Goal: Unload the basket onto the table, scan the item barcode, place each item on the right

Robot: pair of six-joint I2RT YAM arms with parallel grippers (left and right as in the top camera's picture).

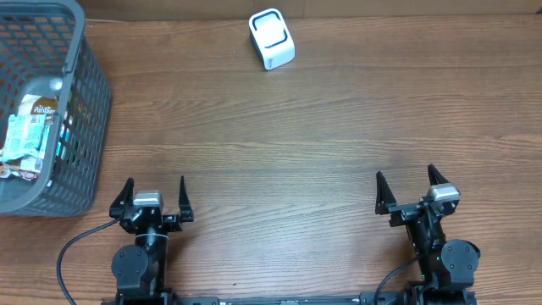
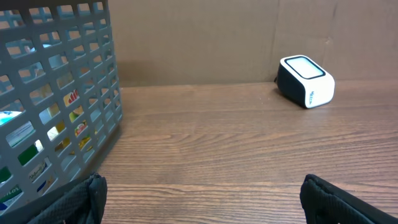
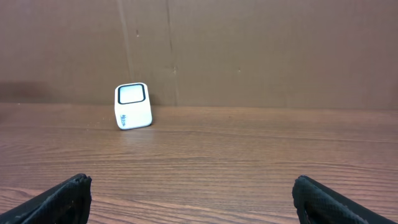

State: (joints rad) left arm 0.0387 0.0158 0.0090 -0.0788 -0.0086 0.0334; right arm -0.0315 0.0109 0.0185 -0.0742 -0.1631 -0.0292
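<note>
1. The item to scan is one of the crinkled plastic packets (image 1: 27, 140) lying in the grey plastic mesh basket (image 1: 91, 127) at the far left. I cannot tell from here which packet shows a readable barcode.
2. The small white cube-shaped barcode scanner (image 1: 271, 39), with its dark-framed window, sits near the far edge of the brown wooden table (image 1: 296, 127). It is well apart from the basket, and its window faces up and toward the arms.
3. The left gripper (image 1: 155, 181) hovers by the front edge, near the basket's closest corner, jaws spread wide and empty.
4. The right gripper (image 1: 405, 173) sits at the front right, likewise wide open and holding nothing.
5. Nothing is picked up yet, so the step in hand looks like the reach into the basket. I'd use the left arm, as it is nearer. It should come down over the rim from above and take one packet by an edge so the grip leaves the printed code uncovered. It should then lift clear of the rim before swinging away.
6. At the scanner, turn the barcode toward the window and hold it near and steady.
</note>
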